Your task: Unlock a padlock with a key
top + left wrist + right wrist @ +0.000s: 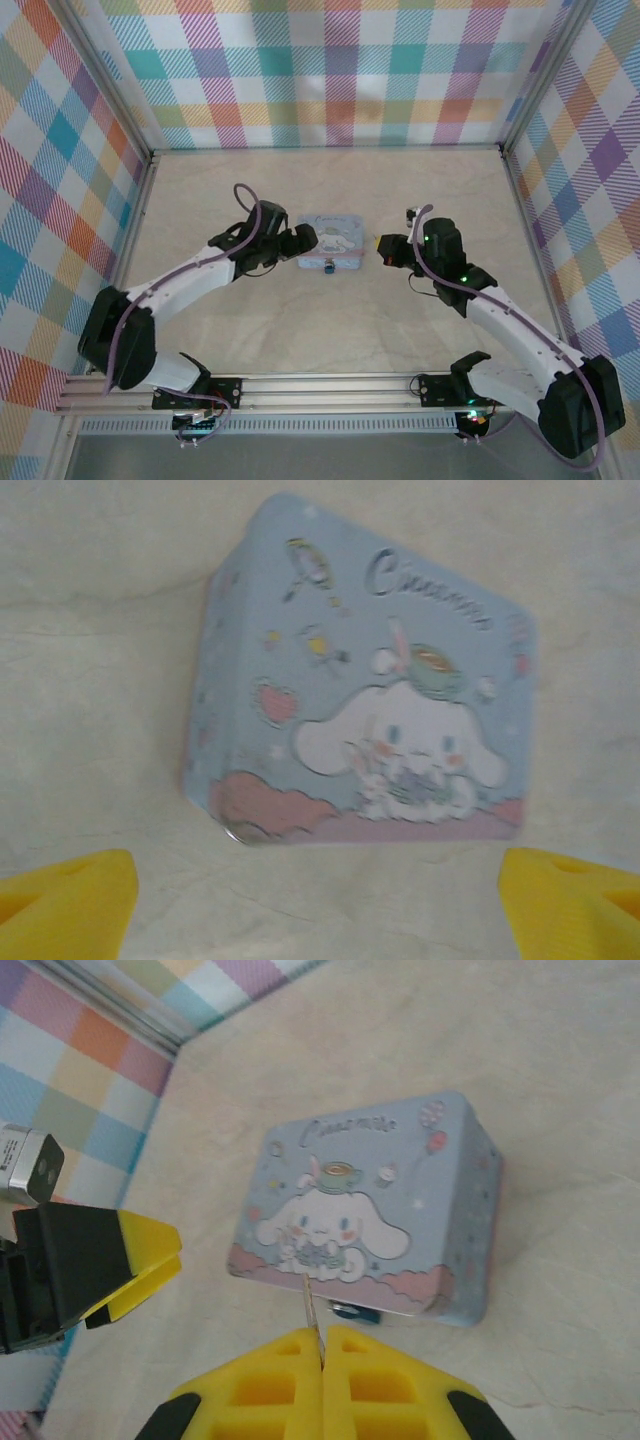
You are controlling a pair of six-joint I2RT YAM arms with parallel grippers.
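Two cautions: your right fingers [270,1385] are clamped on the key [311,1305] near the padlock [356,1311], which sits front-middle on the tin box [370,1180], left fingers [70,900] spread apart beside that box, so square the key to the padlock, then ease in slowly.

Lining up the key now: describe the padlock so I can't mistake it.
Find the pale-blue cartoon tin box in the middle of the table. Midway along its near side sits the padlock, tiny and dark bluish, the only dark spot against the pastel print.
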